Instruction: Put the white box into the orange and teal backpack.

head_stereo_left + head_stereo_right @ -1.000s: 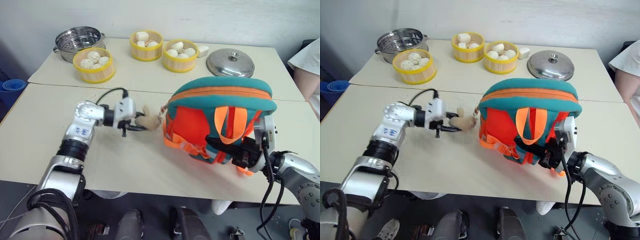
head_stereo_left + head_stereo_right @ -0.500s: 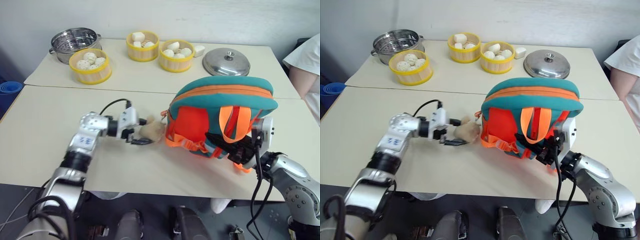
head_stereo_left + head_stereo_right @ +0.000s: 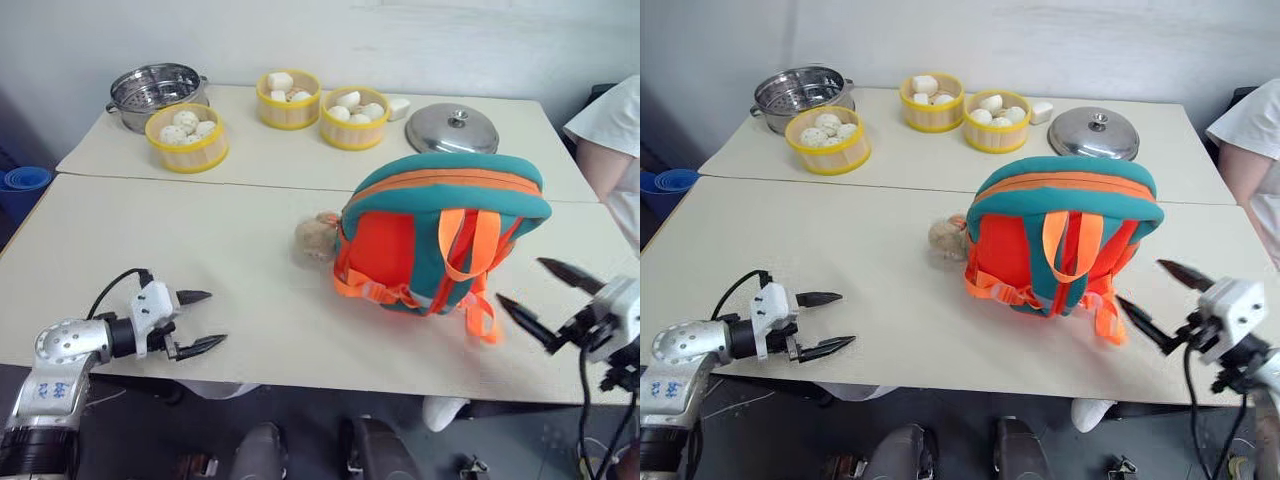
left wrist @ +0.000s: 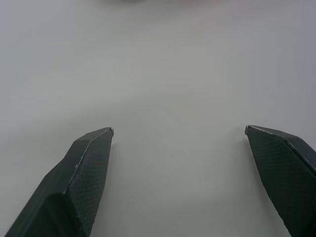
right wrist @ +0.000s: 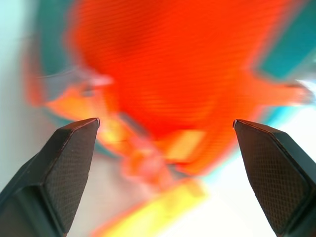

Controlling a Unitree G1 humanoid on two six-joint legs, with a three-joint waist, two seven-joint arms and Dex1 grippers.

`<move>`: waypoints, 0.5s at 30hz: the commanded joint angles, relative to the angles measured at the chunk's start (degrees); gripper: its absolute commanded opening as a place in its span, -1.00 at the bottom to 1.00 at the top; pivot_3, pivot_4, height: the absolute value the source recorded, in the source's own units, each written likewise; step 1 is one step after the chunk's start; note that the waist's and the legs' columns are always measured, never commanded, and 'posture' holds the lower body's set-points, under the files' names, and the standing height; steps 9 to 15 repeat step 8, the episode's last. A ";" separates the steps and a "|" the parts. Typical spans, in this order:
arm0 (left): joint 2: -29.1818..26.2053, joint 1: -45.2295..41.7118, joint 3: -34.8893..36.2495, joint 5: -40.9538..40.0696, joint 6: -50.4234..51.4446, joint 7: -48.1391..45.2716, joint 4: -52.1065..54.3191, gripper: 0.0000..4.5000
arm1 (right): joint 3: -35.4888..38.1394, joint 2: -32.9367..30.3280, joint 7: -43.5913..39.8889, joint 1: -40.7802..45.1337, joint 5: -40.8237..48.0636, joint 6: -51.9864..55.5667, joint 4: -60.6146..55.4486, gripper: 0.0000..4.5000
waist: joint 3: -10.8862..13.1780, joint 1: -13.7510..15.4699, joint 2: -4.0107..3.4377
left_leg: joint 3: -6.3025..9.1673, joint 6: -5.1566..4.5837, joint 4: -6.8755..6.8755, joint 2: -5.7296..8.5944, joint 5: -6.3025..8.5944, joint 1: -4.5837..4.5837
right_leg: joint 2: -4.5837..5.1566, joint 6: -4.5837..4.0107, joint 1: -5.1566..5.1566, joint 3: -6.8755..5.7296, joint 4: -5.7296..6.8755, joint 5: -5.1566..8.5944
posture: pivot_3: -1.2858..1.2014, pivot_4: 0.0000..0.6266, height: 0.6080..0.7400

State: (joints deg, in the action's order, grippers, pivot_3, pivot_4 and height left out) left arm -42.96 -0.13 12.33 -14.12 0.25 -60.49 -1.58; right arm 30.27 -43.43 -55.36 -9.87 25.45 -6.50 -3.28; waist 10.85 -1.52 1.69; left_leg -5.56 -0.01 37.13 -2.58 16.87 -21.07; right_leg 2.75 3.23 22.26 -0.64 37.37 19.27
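Note:
The orange and teal backpack (image 3: 440, 235) stands upright in the middle of the near table, straps facing me, its tan plush toy (image 3: 316, 238) lying against its left side. The white box is out of view. My left gripper (image 3: 217, 318) is open and empty, low over the table's front edge, well left of the backpack; the left wrist view has bare tabletop between its fingers (image 4: 89, 168). My right gripper (image 3: 519, 280) is open and empty just right of the backpack's bottom strap ends, apart from them. The right wrist view looks at the backpack (image 5: 168, 64).
On the far table stand three yellow-rimmed steamer baskets of buns (image 3: 187, 135), (image 3: 288, 97), (image 3: 354, 115), a steel pot (image 3: 155, 88) and a steel lid (image 3: 456, 127). A person's white sleeve (image 3: 610, 130) is at the right edge. A blue object (image 3: 20, 182) sits off the table's left.
My left gripper let go of the plush toy, opened and drew back to the near left. My right gripper opened off the backpack's lower back and moved right. The backpack stays standing.

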 commanded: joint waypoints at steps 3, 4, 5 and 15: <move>1.13 3.17 3.57 -2.37 -2.67 3.03 4.18 1.00 | -2.76 -3.08 -6.05 4.79 -5.99 -12.51 16.84 0.99 | -0.02 -0.10 -0.01 | 0.00 0.13 -0.12 -0.10 0.02 -0.07 | -0.08 -0.18 0.19 -0.09 0.11 0.10 | 0.03 -0.52 1.00; 1.30 3.52 4.10 -2.58 -2.98 3.56 4.20 1.00 | -3.56 -2.79 -6.16 5.75 -6.50 -13.47 18.44 0.99 | -0.03 -0.21 -0.06 | 0.00 0.16 -0.15 -0.12 0.01 -0.08 | -0.12 -0.21 0.25 -0.09 0.15 0.12 | 0.03 -0.52 1.00; 1.32 3.99 4.28 -2.41 -2.98 4.09 4.48 1.00 | -4.22 -2.48 -6.07 6.60 -6.81 -14.20 19.70 0.99 | 0.00 -0.26 -0.10 | -0.02 0.20 -0.14 -0.17 0.02 -0.07 | -0.19 -0.23 0.26 -0.09 0.17 0.13 | 0.03 -0.52 1.00; 1.05 5.71 4.27 -1.55 -3.24 4.86 5.45 1.00 | -5.78 -1.79 -5.46 8.04 -7.13 -15.52 21.22 0.99 | -0.03 -0.38 -0.19 | -0.03 0.25 -0.07 -0.19 -0.02 -0.05 | -0.24 -0.24 0.28 -0.06 0.31 0.14 | 0.03 -0.52 1.00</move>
